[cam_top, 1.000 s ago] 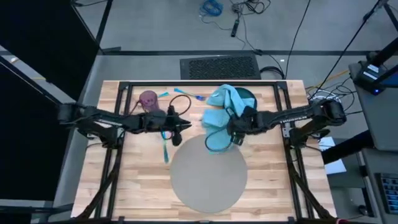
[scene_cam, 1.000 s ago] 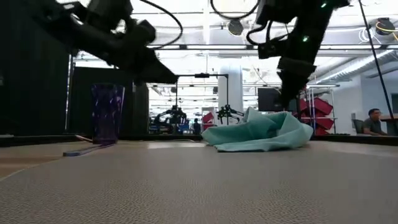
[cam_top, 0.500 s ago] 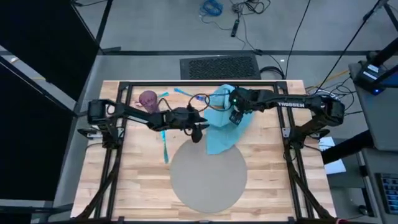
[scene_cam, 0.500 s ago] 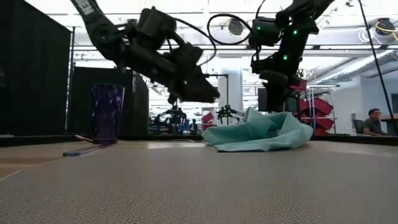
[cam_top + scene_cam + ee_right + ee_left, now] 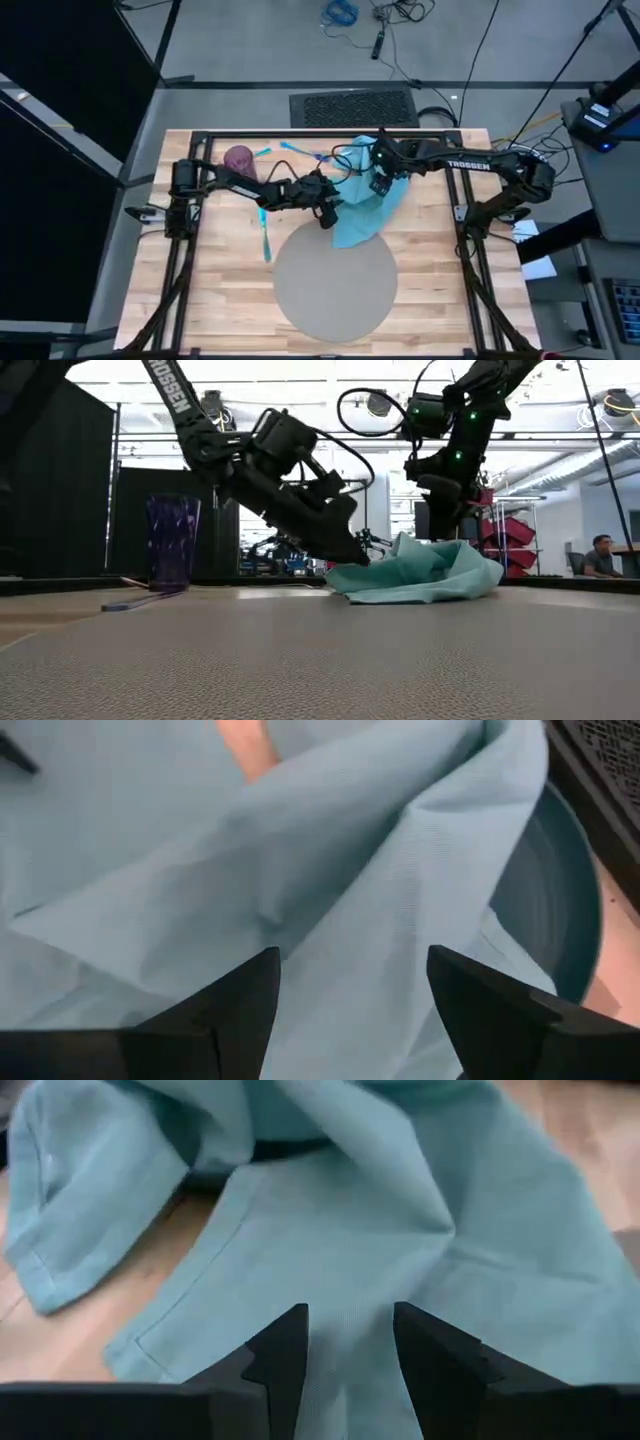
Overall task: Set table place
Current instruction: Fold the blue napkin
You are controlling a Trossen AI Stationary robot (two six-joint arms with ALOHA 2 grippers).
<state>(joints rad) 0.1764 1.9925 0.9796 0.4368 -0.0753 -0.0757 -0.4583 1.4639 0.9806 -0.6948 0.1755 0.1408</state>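
Reaching low, our left hand [image 5: 328, 213] spreads over the rumpled teal cloth [image 5: 362, 205]; our right hand [image 5: 381, 178] hovers, fingers apart, above it.

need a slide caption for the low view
Left gripper dips to the near edge of the crumpled teal cloth while the right gripper hangs above it; purple cup stands aside.

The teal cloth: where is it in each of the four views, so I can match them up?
High view: teal cloth at centre, between both arms, above the grey placemat.
Low view: cloth right of centre, crumpled on the table.
Left wrist view: cloth fills the picture.
Right wrist view: cloth fills most of it.
Shared landmark: dark teal plate under the cloth.
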